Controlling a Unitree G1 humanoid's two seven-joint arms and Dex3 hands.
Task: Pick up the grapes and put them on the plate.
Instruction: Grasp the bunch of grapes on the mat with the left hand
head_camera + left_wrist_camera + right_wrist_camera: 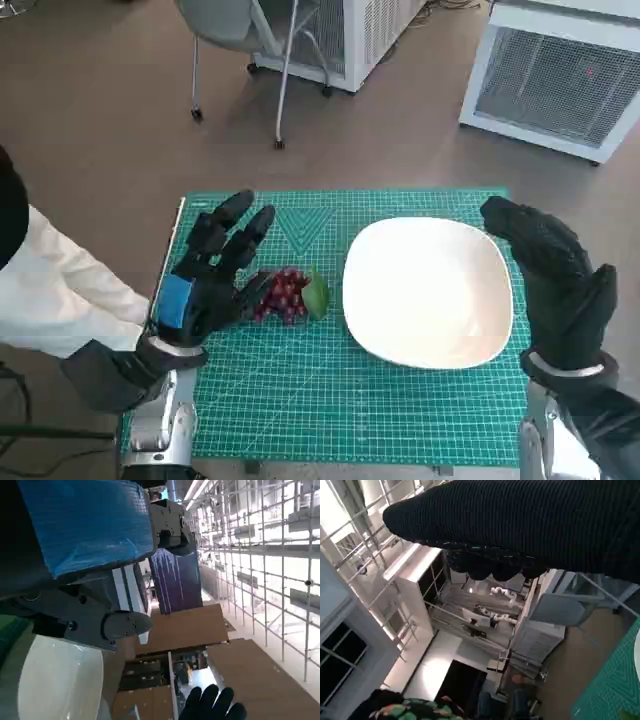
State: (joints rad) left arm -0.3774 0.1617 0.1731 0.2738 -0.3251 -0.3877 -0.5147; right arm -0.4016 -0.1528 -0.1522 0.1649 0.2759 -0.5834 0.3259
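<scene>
Lying on the green gridded cutting mat, the small bunch of dark red grapes with a green leaf sits just past the thumb side of the black left hand with blue tape on its back. Fingers of that hand are spread and stretched forward over the mat; thumb contact with the bunch unclear, nothing gripped. White rounded-square ceramic plate lies just to the right of the grapes, not touching them, and holds nothing. Right hand in black knitted glove hovers at the plate's right edge, fingers extended and apart, holding nothing. Person's pale sleeve is beside the left forearm.
</scene>
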